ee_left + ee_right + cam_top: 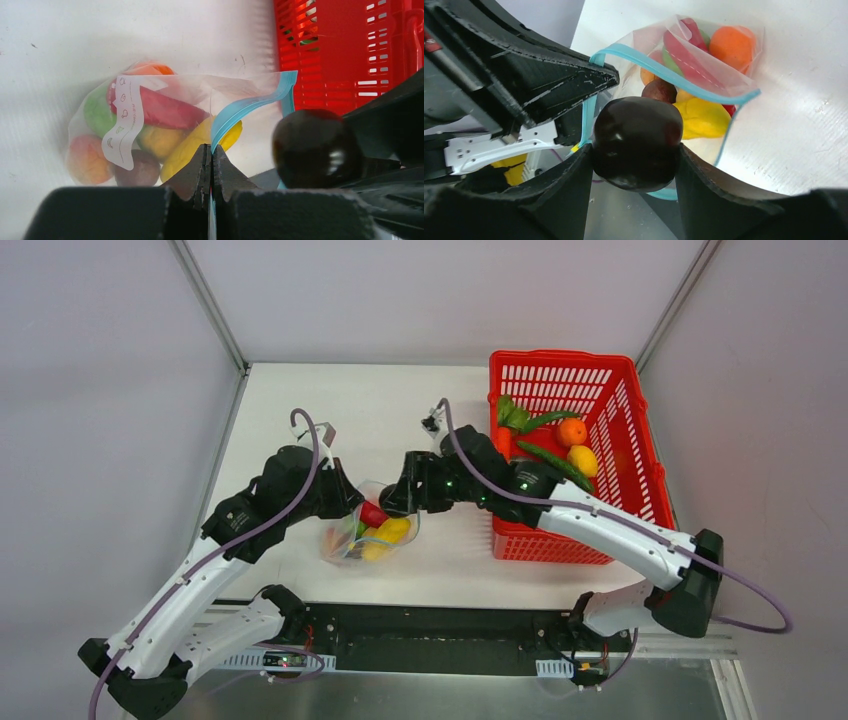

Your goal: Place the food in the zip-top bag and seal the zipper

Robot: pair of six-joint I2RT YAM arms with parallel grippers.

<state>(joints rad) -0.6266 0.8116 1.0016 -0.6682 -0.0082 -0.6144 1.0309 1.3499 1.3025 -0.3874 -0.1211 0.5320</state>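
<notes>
- Right gripper (635,165) first: jaws about half open and clamped on either side of a dark ball (636,135), hanging right at the mouth of the bag (100,115). It looks poised for the drop.
- Left gripper (210,157) is pinched fully closed on the zipper (250,105) edge. It lifts that lip so the mouth gapes toward the ball, which looks like the whole reason for the hold.
- The bag lies on the table (380,410) between the two arms, already well stuffed. A red piece (165,112), a yellow piece (701,117) and an orange ball (731,45) press against the plastic.
- The zipper's two teal strips stand well apart, so sealing has not begun.
- Not in the way: the yellow piece lies down inside the bag, so the ball has room to slide in. The left gripper's finger is just beside the ball, and I'd call that a tight gap.
- Further out, the basket (620,380) on the right holds an orange fruit (572,430), a yellow fruit (583,460) and green pieces (545,422). There is more to load before closing.
</notes>
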